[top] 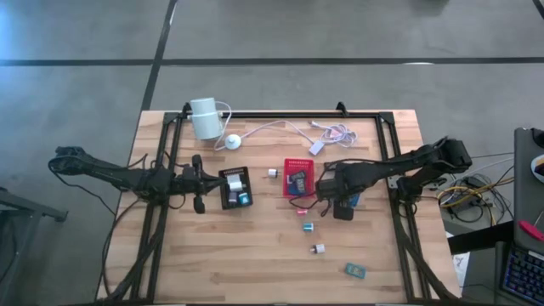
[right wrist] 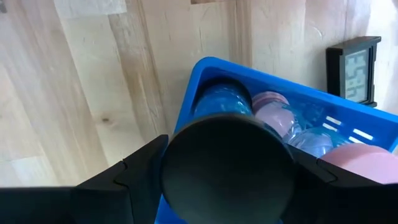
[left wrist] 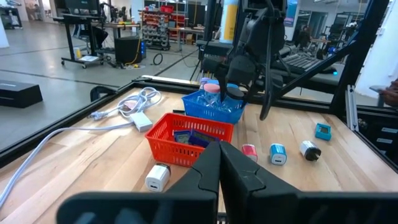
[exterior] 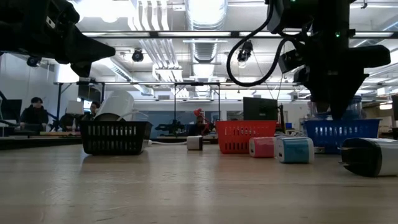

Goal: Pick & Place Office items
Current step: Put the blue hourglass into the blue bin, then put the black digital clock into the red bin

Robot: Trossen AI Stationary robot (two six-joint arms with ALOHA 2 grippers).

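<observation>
The right gripper (left wrist: 239, 93) is hovering over the blue basket (right wrist: 205, 74), with a dark round piece (right wrist: 227, 165) between its open fingers, seemingly about to grip it. Close the jaws on it and rise straight. The left gripper (left wrist: 219, 163) is waiting closed and empty by the black basket (top: 231, 189). Loose office items (top: 308, 227) are lying on the table (top: 255, 263).

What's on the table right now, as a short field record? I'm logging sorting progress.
left pincer: shut, empty, beside the black tray
right pincer: above the blue tray
blue tray contents: clear bottles with coloured caps
red tray: holds several pieces
loose on the wood: white piece by the red tray, pink piece, blue piece, second white piece, teal piece
also present: white cylinder device with its cable
</observation>
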